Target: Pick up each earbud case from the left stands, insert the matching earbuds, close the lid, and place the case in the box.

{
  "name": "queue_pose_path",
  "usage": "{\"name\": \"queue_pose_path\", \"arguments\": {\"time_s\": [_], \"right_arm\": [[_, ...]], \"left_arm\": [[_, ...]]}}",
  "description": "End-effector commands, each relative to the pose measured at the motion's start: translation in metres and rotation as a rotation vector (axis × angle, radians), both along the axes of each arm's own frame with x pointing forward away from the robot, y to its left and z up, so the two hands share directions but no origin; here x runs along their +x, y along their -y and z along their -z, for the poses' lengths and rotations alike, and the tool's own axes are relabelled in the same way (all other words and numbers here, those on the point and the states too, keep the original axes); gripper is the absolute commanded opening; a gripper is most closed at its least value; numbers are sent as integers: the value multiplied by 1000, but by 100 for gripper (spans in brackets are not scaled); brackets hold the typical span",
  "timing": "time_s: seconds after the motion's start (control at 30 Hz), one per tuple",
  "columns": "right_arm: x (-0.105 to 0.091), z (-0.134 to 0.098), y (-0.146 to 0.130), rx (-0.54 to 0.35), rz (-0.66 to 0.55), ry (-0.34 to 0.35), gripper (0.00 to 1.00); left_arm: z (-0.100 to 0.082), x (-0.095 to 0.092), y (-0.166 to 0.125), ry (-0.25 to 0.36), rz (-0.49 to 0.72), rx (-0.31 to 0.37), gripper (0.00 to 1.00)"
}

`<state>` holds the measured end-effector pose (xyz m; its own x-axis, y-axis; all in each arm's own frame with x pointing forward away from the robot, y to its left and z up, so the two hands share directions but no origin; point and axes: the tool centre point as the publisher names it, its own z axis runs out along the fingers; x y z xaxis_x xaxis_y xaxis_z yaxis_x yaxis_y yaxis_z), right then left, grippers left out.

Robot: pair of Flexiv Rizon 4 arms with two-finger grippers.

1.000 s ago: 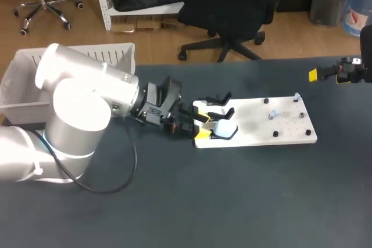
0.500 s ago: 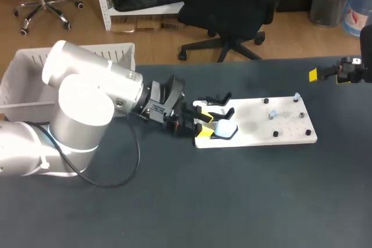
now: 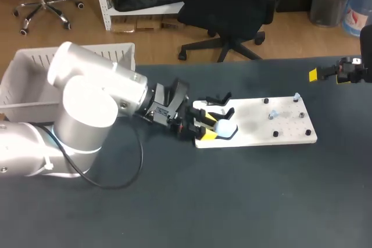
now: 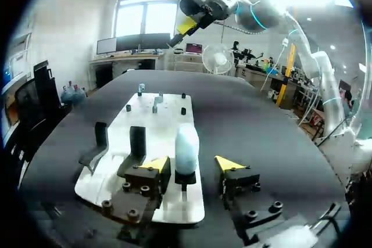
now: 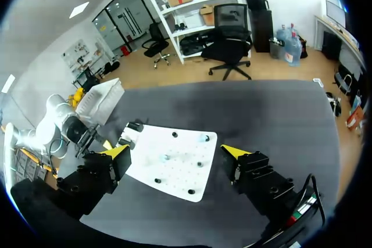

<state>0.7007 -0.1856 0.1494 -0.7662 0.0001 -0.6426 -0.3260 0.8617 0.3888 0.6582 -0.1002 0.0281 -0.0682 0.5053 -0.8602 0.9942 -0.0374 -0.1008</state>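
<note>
A pale blue earbud case (image 3: 225, 126) stands upright in a black stand at the left end of the white board (image 3: 256, 125). My left gripper (image 3: 205, 126) is level with it. In the left wrist view the case (image 4: 186, 149) sits between the yellow fingertips (image 4: 156, 164), and a gap shows on the far side, so the left gripper (image 4: 192, 164) is open around it. Two small pale earbuds (image 3: 273, 113) rest on pegs further along the board. My right gripper (image 3: 334, 74) hangs open at the far right, high above the table and well away from the board (image 5: 174, 161).
Two empty black stands (image 3: 219, 99) sit on the board beside the case. A white plastic bin (image 3: 23, 79) stands at the table's back left corner, behind my left arm. Dark table surface (image 3: 244, 201) stretches in front of the board.
My left gripper has slid a little to the right, bringing its fingertips alongside the case. The right arm has not moved.
</note>
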Motion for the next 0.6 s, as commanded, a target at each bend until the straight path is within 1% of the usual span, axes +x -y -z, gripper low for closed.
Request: {"name": "queue_pose_path", "arguments": {"time_s": [0.03,0.2,0.3,0.43,0.6], "right_arm": [[0,0,1,0,-2,-1,100],[0,0,1,0,-2,-1,100],[0,0,1,0,-2,-1,100],[0,0,1,0,-2,-1,100],[0,0,1,0,-2,-1,100]], "left_arm": [[3,2,5,-4,0,4,47],[3,2,10,-6,-3,-1,43],[5,3,12,-5,-8,-2,45],[5,5,14,-8,-15,-6,43],[5,3,18,-11,-11,-14,43]]}}
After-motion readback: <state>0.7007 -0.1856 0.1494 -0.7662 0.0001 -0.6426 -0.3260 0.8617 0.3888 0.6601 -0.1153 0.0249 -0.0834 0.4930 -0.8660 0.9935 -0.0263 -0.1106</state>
